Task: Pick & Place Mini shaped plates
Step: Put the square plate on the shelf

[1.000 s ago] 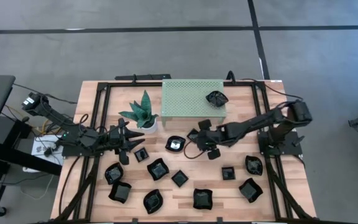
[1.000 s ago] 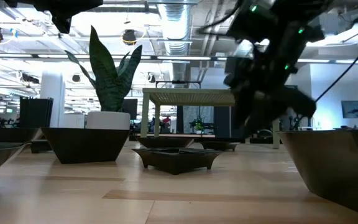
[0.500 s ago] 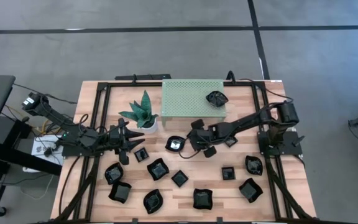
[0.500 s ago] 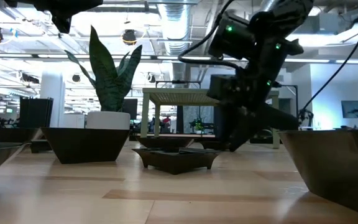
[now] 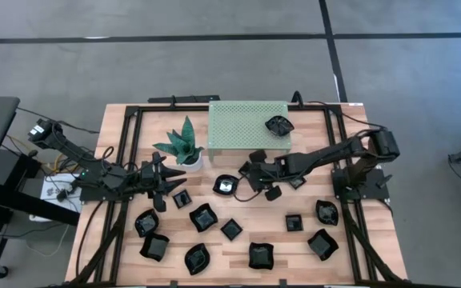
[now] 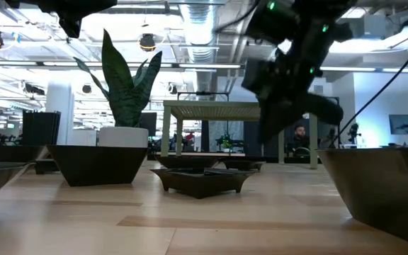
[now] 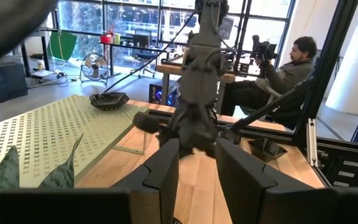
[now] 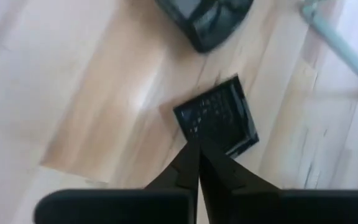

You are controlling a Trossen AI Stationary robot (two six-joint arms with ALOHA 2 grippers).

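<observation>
Near edge of the table [image 5: 350,264], high view: loose row of black mini shaped plates, e.g. a square plate [image 5: 261,256] and a rounded plate [image 5: 198,258], w/ others spread just behind, incl. a small square one [image 5: 231,230].

Mid-table: left gripper [image 5: 169,182] waits by the plant [image 5: 184,144], fingers spread apart w/ nothing between them; it hangs over a small dish [image 5: 182,198]. In left wrist view its fingers [image 7: 166,168] stand clearly parted, empty.

Right gripper [image 5: 250,170] reaches across toward centre, just right of a plate w/ pale glint [image 5: 226,186]. Right wrist view: fingers [image 8: 197,165] closed tight together, tips empty just above a square dish [image 8: 217,122]. The dish lies on the wood. A second dark dish [image 8: 205,18] lies beyond it on the tabletop.

Farther back: green perforated shelf [image 5: 246,126], one rounded plate on top [image 5: 278,125] near its right end; same plate shows in left wrist view [image 7: 109,99].

Beyond the table, left wrist view: a seated person [image 7: 277,74] at a desk.
</observation>
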